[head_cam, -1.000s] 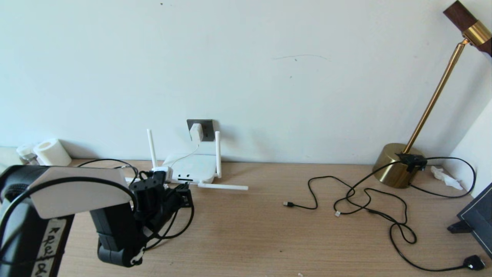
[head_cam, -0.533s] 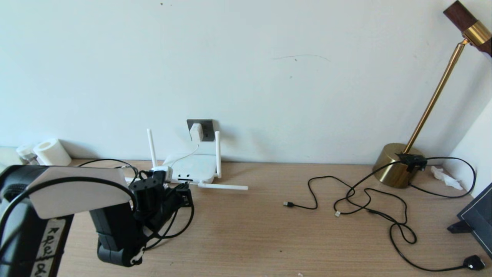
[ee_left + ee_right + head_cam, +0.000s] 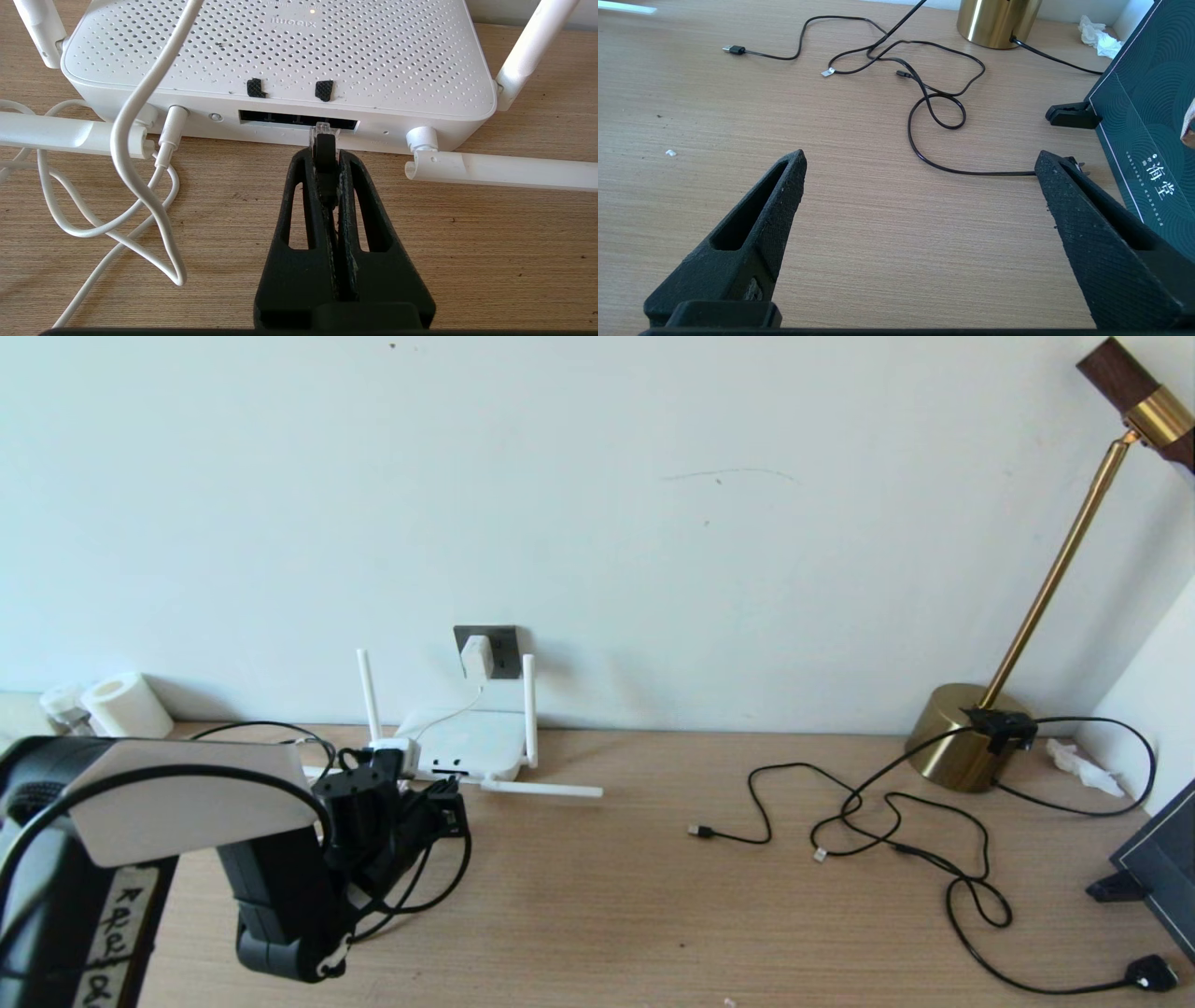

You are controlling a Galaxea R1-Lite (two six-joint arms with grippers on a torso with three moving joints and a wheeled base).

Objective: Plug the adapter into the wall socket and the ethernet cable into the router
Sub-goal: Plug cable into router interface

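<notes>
Nothing's moved in the last sec tbh. Left gripper (image 3: pixel 323 156) is clamped on the ethernet cable (image 3: pixel 324 161), plug tip right at the router (image 3: pixel 280 56) port just ahead, prob not seated yet. Adapter (image 3: pixel 476 656) already in the wall socket (image 3: pixel 502 649). Right gripper (image 3: pixel 920 186) idle, spread wide.

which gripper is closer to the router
Left. The left gripper is right at the router, shut on the ethernet cable plug at its port row. The right gripper hangs open over bare desk near the thin black cables, far from it.

bare desk (image 3: pixel 607 915) mid-table, black cables (image 3: pixel 896 840) rightward, router antennas (image 3: pixel 500 169) flanking ports
</notes>
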